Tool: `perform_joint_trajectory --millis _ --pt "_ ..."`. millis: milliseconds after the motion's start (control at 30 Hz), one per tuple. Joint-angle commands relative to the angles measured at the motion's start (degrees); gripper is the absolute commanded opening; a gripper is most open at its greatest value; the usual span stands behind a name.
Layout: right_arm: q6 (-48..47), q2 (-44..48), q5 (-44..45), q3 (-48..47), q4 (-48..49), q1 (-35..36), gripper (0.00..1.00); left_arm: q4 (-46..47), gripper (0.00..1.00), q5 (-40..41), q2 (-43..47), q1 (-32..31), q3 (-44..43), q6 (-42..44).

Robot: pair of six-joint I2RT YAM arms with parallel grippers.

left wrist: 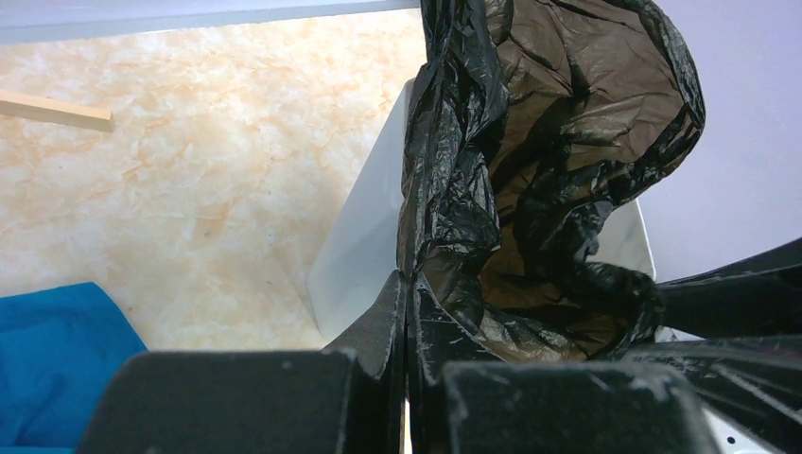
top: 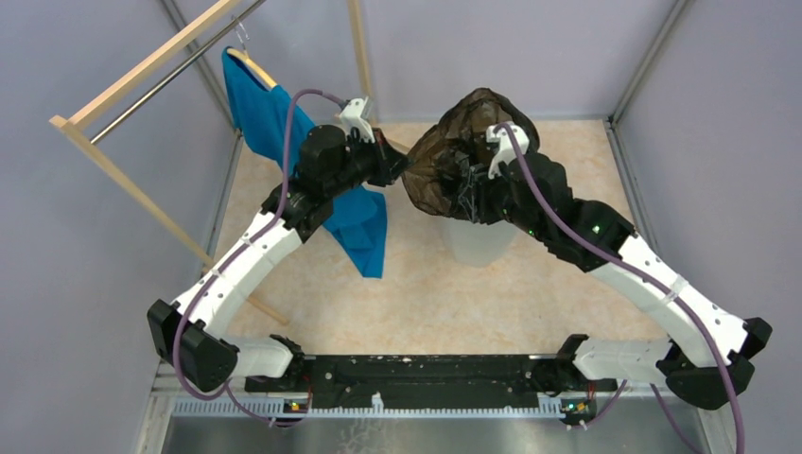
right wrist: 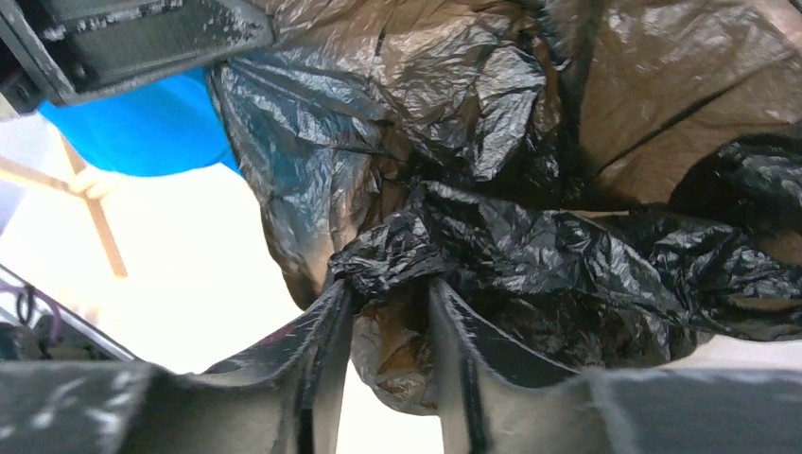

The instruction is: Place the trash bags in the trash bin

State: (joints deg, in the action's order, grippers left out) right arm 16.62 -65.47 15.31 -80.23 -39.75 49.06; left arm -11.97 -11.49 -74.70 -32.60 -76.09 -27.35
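bag (top: 440, 165) of glossy crinkled black film above frosted bin (top: 478, 244)

Trash bag (top: 454, 151): one thin, glossy, crinkled black film sack, brownish where light passes through. It is lifted clear of the surface and spread, with bunched folds. One edge is pinched in the left gripper (left wrist: 407, 303) and a gathered twist lies between the right gripper's closing fingers.

Trash bin (top: 478, 244): translucent frosted-white plastic with flat-faceted walls, standing upright on the beige marbled surface, right of centre and nearer the far edge. The bag hangs directly over it, hiding its rim from above. Whether any film is inside the bin cannot be determined.
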Motion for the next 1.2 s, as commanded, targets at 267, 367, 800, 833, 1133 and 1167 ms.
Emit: perform_joint_trajectory --millis 267,367,800,833,1133,1167 --pt "-1.4 -3.8 6.0 1.6 2.1 -2.8 0.0 4.4 0.0 -2.4 -2.7 0.3 -5.2 -0.8" --pt "-2.1 -5.7 -0.1 4.2 4.5 -8.7 0.0 4.6 0.0 -3.2 -4.4 0.3 -6.6 -1.0" --pt "-3.1 -13.4 -23.3 10.9 10.7 -12.3 0.0 2.8 0.0 -1.4 -6.9 0.5 -3.1 0.4" --pt "-1.8 -13.3 -25.8 12.0 12.2 -12.3 0.0 2.6 0.0 -1.3 -6.4 0.6 -2.8 0.4" --pt "9.4 -10.2 -38.5 12.4 20.5 -12.2 0.0 -0.4 0.0 -0.1 -1.9 1.1 -2.1 1.3" --pt "8.7 -9.8 -37.1 10.6 18.4 -12.3 0.01 -0.4 0.0 -0.4 -1.8 1.1 -2.2 1.3"
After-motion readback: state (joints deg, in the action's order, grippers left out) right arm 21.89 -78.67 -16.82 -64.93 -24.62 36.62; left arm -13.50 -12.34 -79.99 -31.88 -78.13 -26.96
